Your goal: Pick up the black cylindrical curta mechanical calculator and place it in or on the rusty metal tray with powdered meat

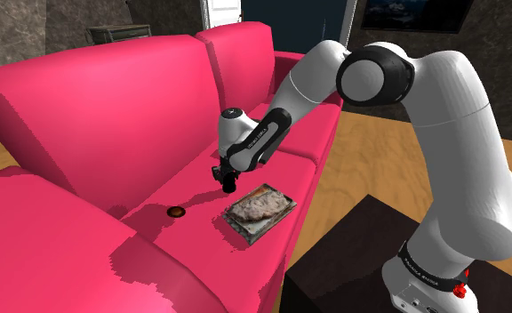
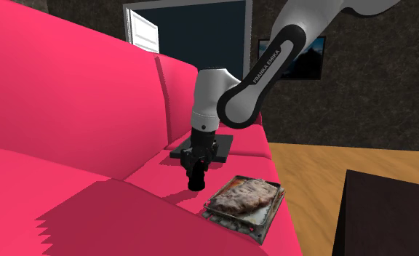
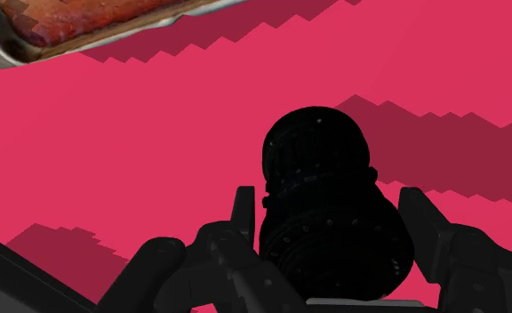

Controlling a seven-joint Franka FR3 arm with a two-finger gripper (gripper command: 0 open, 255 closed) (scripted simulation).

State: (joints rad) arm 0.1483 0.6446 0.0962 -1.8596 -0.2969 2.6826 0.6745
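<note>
"Tool (image 1: pixel 228 185) first: apart or together?"

"Clamped. In the wrist view its two black fingers (image 3: pixel 244 213) sit on either side of the black cylindrical calculator (image 3: pixel 325 178) and clasp it between them. The cylinder sticks out past the fingertips."

"So where is the calculator, exactly?"

"In the tool's grip, over the pink sofa (image 1: pixel 112 116), above the seat cushion (image 2: pixel 92 211). It hangs roughly upright, with its free end pointing down at the cushion. In the second exterior view it looks to be just clear of the fabric, with a shadow on the seat beside it, though I can't be sure of the gap."

"And the tray?"

"The rusty metal tray (image 2: pixel 268 218) lies flat on the same cushion, at the seat's front edge, with a pale, mottled slab of meat (image 2: pixel 241 195) covering most of it. The calculator is near the tray but apart from it, on the side toward the sofa's backrest. It is beside the tray, not over it."

"Anything else on the seat?"

"One small dark round thing (image 1: pixel 176 212) lies on the cushion, farther along the seat from the tray. I can't tell what it is."

"How does the arm come in?"

"The white arm (image 1: pixel 459 116) rises from the dark stand (image 1: pixel 361 258) on the wooden floor (image 1: pixel 379 169) and bends down across the front edge of the sofa to the seat."
</note>
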